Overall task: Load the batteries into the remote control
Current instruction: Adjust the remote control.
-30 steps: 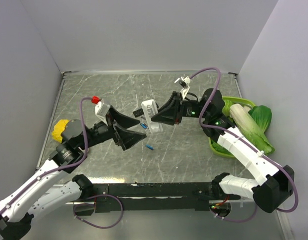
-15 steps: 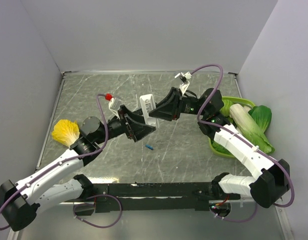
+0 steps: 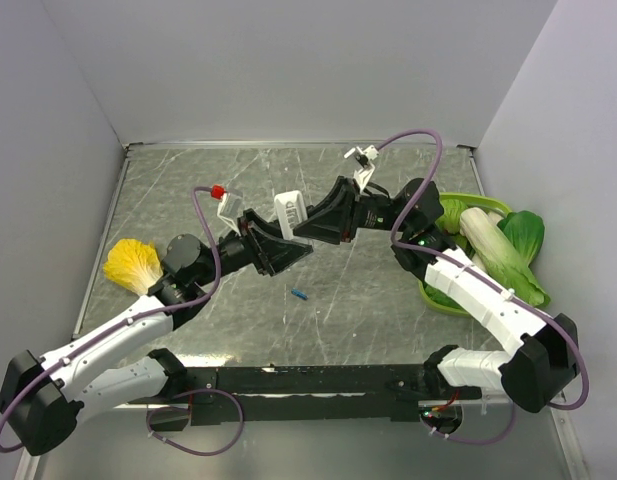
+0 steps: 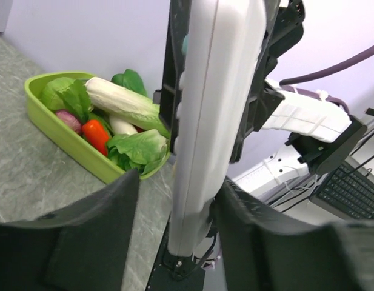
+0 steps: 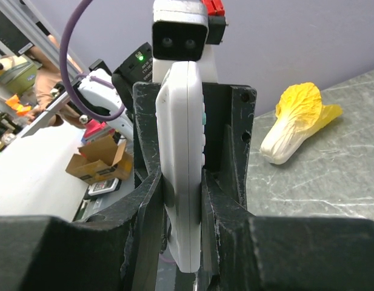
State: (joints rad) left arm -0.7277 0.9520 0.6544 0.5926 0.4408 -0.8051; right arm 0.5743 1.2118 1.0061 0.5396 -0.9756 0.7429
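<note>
Well to the tray-less side of the lime-green plastic tray [image 3: 428,292] of vegetables, your right claw [image 3: 304,226] is clenched across the flat faces of the small white rectangular plastic remote control [image 3: 291,210], lifting it edge-on above the grey marbled desk [image 3: 188,190]. Your left claw [image 3: 293,258] is closing, one finger on either side of the remote's far end. One tiny blue cylindrical battery [image 3: 301,295] with silvery ends lies on the desk below the remote and slightly nearer the tray; the second cell shows in no view. The remote looks light, stiff and smooth-sided, so a squeeze on its broad faces, clear of the battery bay, should hold best. The cell is likely to roll and slip: pinch it across the barrel at mid-length.
</note>
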